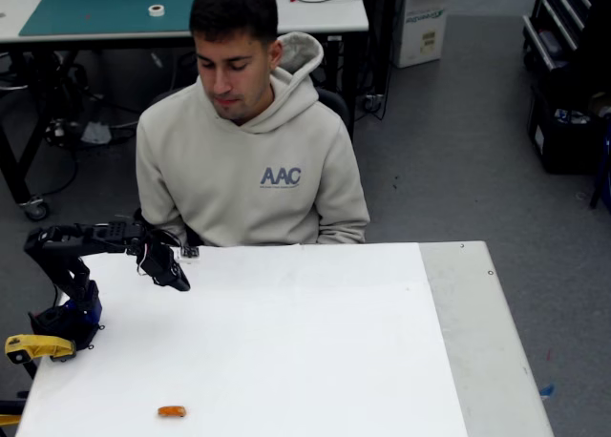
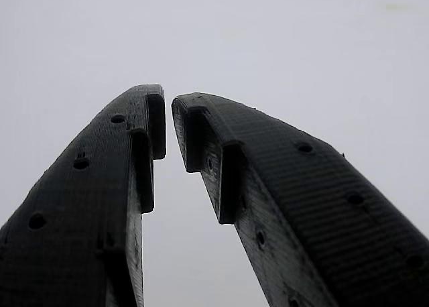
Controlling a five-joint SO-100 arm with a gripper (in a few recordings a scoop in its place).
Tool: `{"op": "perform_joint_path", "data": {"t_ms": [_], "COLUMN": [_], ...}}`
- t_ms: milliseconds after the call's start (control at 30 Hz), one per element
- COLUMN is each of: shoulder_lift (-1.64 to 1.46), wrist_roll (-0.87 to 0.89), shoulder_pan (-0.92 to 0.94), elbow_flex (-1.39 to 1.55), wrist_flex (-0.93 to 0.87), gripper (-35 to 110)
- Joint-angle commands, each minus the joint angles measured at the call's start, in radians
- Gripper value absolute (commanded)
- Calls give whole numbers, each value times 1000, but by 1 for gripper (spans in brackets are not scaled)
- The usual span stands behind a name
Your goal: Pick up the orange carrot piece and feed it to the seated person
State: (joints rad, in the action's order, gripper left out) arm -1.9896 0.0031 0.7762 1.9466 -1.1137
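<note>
- Hanging over the far left part of the worktop (image 1: pixel 382 361) in the fixed view, my gripper (image 1: pixel 178 280) points down and a little to the right, just in front of the person (image 1: pixel 250 160).
- The carrot (image 1: pixel 172 411) lies on the white surface near the near edge, well apart from me and almost straight below my tip in that picture, so the reach I need runs toward the camera, away from the person.
- Its long axis runs left to right in the fixed view. I judge that my jaws should close across its short width, which means lining the fingers up fore and aft of it before going down.
- My jaws stand narrow: in the wrist view the two dark fingers (image 2: pixel 144 153) nearly meet at the tips, with a thin gap widening toward the base, and nothing sits between them.
- I judge I must spread them before descending, since the carrot is far smaller than my fingers and could be nudged aside by a closed tip.
- The wrist view gives me plain pale grey beyond the fingers, so I cannot yet aim from it.
- A yellow clamp (image 1: pixel 36 346) sits by my base at the left edge; it is not what I am after.
</note>
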Motion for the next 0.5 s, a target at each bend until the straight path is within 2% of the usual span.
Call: {"op": "perform_joint_path", "data": {"t_ms": [0,167,467], "shoulder_lift": [37,143,344], "wrist_roll": [3,-18,-250], "shoulder_pan": [100,207,385], "elbow_flex": [-153,-279,-417], "wrist_flex": [-3,-3,-3], "gripper": [-2,-2,-2]}}
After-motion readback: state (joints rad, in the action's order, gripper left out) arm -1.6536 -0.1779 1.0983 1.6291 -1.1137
